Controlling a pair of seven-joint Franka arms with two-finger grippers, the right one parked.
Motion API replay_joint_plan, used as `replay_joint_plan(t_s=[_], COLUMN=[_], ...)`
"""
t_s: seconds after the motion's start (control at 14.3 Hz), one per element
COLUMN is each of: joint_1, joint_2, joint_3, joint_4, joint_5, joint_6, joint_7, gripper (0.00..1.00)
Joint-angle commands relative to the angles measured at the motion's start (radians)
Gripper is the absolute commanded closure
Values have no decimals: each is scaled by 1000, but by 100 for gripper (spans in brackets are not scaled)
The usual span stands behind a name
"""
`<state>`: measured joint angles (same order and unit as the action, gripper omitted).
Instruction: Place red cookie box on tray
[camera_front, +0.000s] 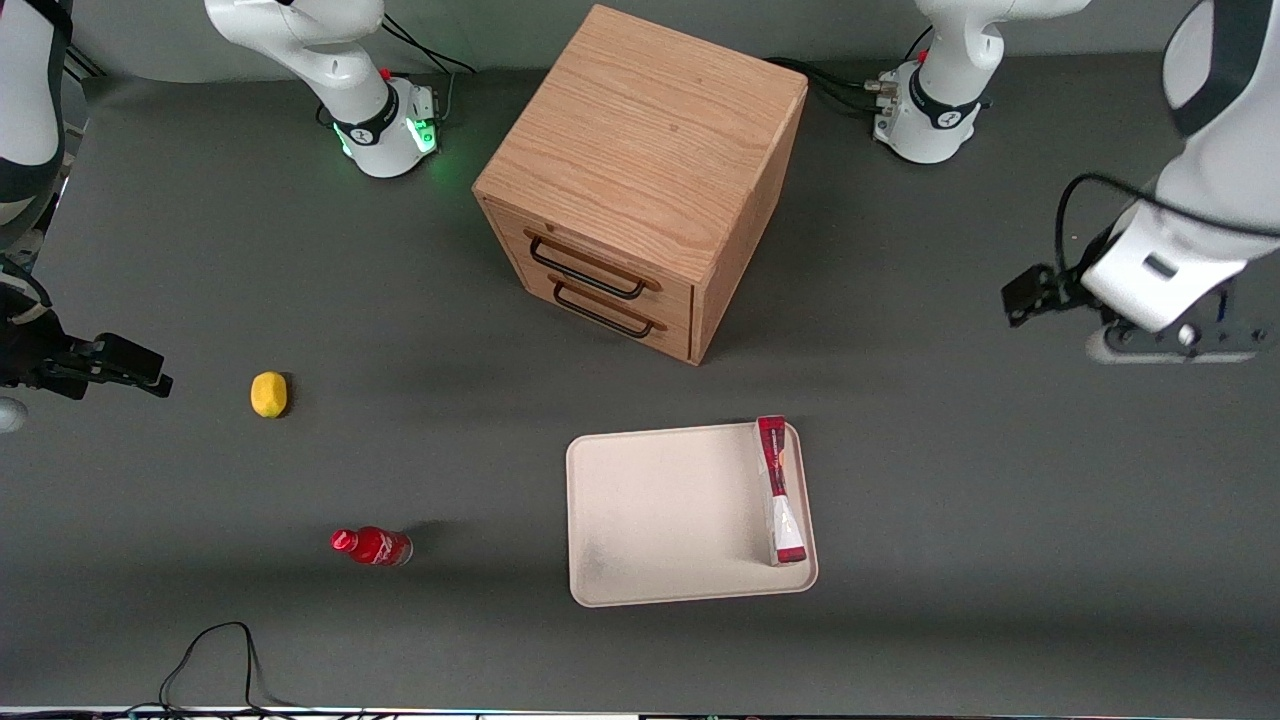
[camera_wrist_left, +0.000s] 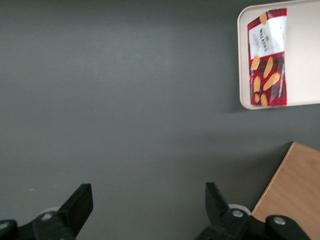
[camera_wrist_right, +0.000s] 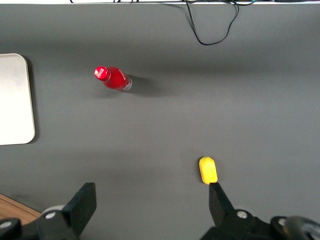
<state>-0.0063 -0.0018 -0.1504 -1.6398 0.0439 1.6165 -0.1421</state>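
Slim red cookie carton with white and grey printed panels (camera_front: 779, 490) stands on its long narrow side inside the cream rectangular tray with rounded corners and a low rim (camera_front: 660, 515), along the tray edge that faces the working arm's end of the table; no part of it visibly overhangs the rim. Judged from this, the placing itself looks done: box on tray, nothing holding it. What seems left is only for the arm to clear off, if anything. Left arm's black two-finger gripper (camera_front: 1035, 292) sits raised over bare grey table mat, well apart from the tray, toward the working arm's end and farther from the front camera than the box. In the wrist view its fingers (camera_wrist_left: 80, 202) are spread wide with only mat between them, gripping nothing. Box long axis runs roughly parallel to the tray's shorter edge, near end toward the front camera, other end toward the wooden cabinet; slight tilt, the camera-side end drifting a little toward the tray corner. White-panelled end points at the front camera, the all-red end toward the light oak two-drawer cabinet with black wire handles (camera_front: 640, 180). Wrist view shows the printed face turned toward the working arm, biscuits pictured on tartan. Elsewhere: small red bottle (camera_front: 371, 546) on its side and a yellow lemon-like object (camera_front: 269, 394), both toward the parked arm's end, well apart from the tray.
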Motion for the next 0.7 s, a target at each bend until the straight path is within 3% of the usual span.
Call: replay_joint_plan(t_s=[0.0,0.14,0.63], joint_1=[60,94,108], joint_2=[-176,-204,-199], joint_3=[-6,-4,-3], joint_4=[-165,-193,-218], joint_5=[-60,-99,-90], joint_6=[20,29,66], joint_7=[56,73,115], gripper=[0,0,0])
